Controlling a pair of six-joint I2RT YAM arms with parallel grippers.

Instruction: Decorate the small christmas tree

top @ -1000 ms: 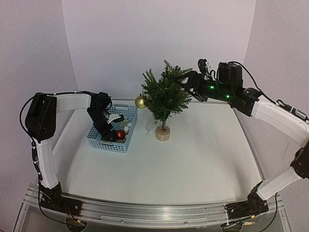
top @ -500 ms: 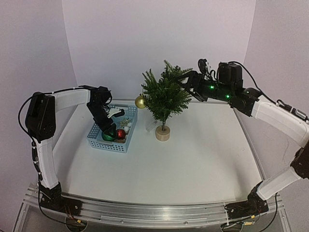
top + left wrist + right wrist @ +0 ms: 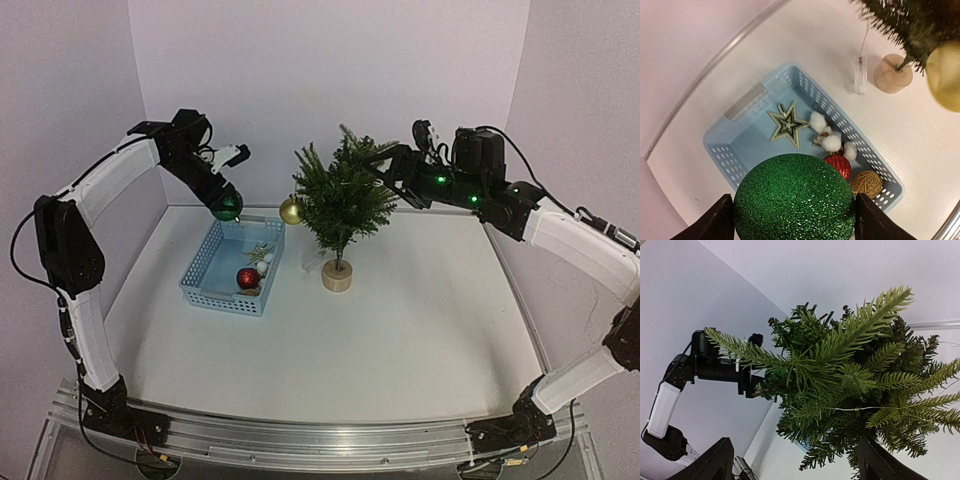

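The small christmas tree (image 3: 340,195) stands on its round wooden base (image 3: 337,277) at mid-table, with a gold ball (image 3: 291,211) hanging on its left side. My left gripper (image 3: 226,204) is shut on a green glitter ball (image 3: 794,199) and holds it high over the blue basket (image 3: 205,270). My right gripper (image 3: 385,168) is at the tree's upper right. Its fingers (image 3: 715,460) stand wide apart and open, with branch tips (image 3: 840,385) in front of them.
In the basket (image 3: 720,150) lie a star (image 3: 786,125), white cotton balls (image 3: 830,140), a red ball (image 3: 839,164) and a twine ball (image 3: 866,183). A small clear box on a thin wire (image 3: 860,74) lies beside the tree's base (image 3: 892,74). White walls close in the back and sides.
My left arm has lifted the green ball out of the basket, up and toward the back. The right arm and the tree have not moved.
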